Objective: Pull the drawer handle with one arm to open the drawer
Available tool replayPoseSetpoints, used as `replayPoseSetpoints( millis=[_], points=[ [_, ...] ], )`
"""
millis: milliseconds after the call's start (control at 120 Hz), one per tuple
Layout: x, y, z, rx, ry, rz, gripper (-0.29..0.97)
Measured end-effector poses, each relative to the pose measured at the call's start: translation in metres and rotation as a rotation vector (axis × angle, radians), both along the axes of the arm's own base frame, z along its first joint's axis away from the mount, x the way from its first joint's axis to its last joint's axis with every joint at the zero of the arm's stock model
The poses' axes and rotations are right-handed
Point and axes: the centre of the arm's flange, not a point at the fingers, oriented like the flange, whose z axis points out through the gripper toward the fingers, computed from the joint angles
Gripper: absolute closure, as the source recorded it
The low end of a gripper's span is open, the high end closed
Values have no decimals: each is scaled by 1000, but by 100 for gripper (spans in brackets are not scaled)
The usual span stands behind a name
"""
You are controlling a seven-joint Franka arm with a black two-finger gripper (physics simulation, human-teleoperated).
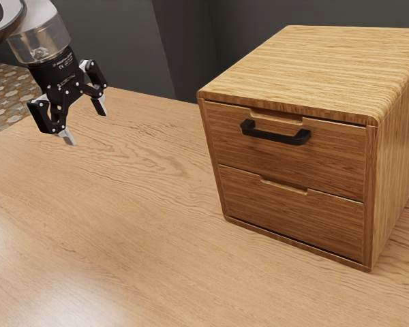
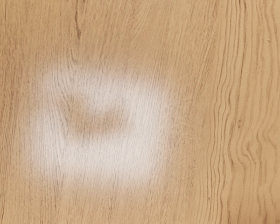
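A wooden cabinet (image 1: 327, 75) with two drawers stands on the table at the exterior view's right. The upper drawer (image 1: 293, 153) carries a black bar handle (image 1: 275, 133) and sits flush with the cabinet front. The lower drawer (image 1: 300, 211) has no handle showing and is also flush. My black gripper (image 1: 85, 126) hangs above the table at the exterior view's upper left, far from the handle, its fingers spread open with nothing between them. In the wrist view, bare wooden table (image 2: 214, 116) lies under my hand, with a pale glare patch (image 2: 102, 126) on it.
The wooden table (image 1: 123, 225) stretches wide between my gripper and the cabinet. A patterned floor (image 1: 3, 95) shows beyond the table's far left edge, and a dark wall (image 1: 157, 41) stands behind.
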Motion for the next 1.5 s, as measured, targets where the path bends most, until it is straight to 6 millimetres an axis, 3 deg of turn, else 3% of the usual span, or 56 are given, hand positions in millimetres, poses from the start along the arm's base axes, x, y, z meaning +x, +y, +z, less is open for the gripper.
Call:
replayPoseSetpoints(
  millis=[283,417,508,650,783,925,1133,1267,1400,1500],
  points=[
    [0,3,1,-27,-8,4,3],
    [-26,3,77,11,-169,16,3],
    [-23,-14,91,4,-218,-18,3],
    [9,-60,76,-62,-230,-117,3],
    [20,-104,83,-93,-309,-199,3],
    [42,-148,69,-99,-359,-267,3],
    [54,-207,53,-90,-419,-339,5],
    [58,-240,37,-49,-447,-363,7],
    [51,-270,5,-26,-430,-390,11],
    [53,-265,-7,-4,-439,-366,18]
  ],
)
